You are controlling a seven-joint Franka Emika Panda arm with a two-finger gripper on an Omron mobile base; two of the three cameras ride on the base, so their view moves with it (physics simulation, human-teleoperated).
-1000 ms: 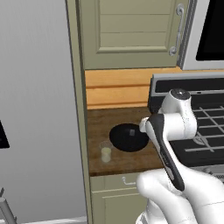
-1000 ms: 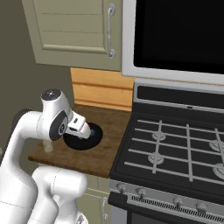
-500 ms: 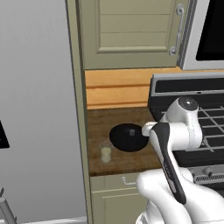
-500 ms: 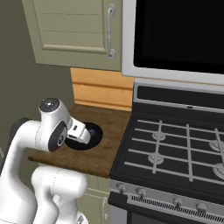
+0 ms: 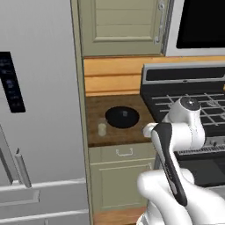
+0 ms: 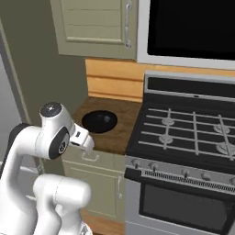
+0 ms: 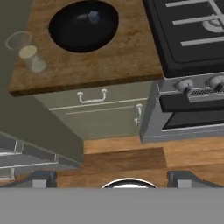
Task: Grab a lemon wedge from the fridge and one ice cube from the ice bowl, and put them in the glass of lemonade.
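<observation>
Gripper (image 7: 112, 177) wide open and empty, poised above the floor before the cabinet drawer (image 7: 92, 103). On the wooden counter (image 7: 127, 54), ice bowl (image 7: 83, 25) at 11 o'clock, holding one ice cube (image 7: 93, 16); glass of lemonade (image 7: 27, 53) at 10 o'clock, just beside the fridge (image 5: 39, 110).

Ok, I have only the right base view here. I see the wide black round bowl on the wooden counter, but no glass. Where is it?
Observer: The small clear glass of pale yellow drink stands on the counter just left of the black bowl, apart from it.
Operator: Is there ice in the bowl?
Observer: The hand view shows one small bluish cube inside.
Operator: And the fridge?
Observer: The tall grey fridge has its doors closed.
</observation>
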